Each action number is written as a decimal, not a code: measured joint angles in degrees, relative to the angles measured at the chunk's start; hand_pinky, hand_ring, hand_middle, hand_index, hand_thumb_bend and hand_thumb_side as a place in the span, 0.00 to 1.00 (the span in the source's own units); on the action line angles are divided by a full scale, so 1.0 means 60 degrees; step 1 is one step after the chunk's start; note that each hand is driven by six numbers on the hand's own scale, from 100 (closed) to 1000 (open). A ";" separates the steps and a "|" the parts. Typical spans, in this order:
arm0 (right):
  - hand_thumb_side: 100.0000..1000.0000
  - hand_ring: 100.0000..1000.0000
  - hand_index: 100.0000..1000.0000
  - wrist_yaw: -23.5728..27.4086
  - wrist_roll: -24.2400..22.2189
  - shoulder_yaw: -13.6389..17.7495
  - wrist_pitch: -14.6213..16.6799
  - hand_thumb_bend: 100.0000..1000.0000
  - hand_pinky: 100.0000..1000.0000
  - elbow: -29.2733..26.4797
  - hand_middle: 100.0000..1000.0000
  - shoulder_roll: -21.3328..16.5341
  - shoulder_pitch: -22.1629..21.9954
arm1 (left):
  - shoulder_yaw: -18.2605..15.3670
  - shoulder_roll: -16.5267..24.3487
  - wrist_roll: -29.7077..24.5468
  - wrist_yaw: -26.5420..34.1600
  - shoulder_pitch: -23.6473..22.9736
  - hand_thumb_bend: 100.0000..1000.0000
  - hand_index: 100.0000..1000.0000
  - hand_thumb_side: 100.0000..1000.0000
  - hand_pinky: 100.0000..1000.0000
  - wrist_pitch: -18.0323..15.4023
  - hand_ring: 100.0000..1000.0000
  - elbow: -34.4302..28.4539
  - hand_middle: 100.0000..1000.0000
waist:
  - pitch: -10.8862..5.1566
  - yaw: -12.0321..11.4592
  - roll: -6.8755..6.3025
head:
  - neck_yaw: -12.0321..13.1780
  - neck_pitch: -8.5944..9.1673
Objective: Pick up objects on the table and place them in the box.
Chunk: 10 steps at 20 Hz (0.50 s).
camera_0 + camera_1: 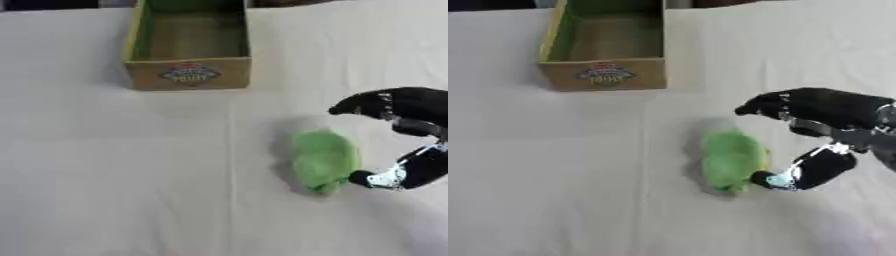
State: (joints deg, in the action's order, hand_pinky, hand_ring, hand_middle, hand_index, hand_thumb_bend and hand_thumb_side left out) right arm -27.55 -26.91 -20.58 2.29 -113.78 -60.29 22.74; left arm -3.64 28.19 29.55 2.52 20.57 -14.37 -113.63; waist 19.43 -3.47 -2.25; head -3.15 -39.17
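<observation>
A soft green object (325,159) lies on the table, right of centre. My right hand (824,120) comes in from the right edge and hovers beside it, open, fingers spread toward the object's upper right. Its thumb tip (770,181) sits at the object's lower right edge, touching or nearly so. The open cardboard box (188,75) stands at the top, left of centre, with a green lining and a fruit label on its front wall; nothing shows inside it. My left hand is in no view.
A pale cloth covers the table (114,170). A crease in it runs down from the box toward the front edge. A dark strip shows along the far edge at the top left.
</observation>
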 measured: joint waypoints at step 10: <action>0.45 0.78 1.00 -0.0712 -0.0445 -0.0463 -0.0488 0.32 0.77 0.0000 0.80 0.0165 0.0250 | 0.0051 -0.0081 -0.0033 0.0043 0.0005 0.00 0.90 1.00 0.65 -0.0028 0.84 0.0000 0.84 | 0.0064 -0.0076 -0.0067 | -0.0128 0.0000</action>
State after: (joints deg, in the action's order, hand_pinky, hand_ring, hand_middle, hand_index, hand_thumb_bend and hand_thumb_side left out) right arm -31.82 -29.58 -23.36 -0.64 -113.78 -59.31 24.24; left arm -3.33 27.71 29.35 2.78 20.60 -14.54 -113.63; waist 19.82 -3.92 -2.66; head -3.92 -39.17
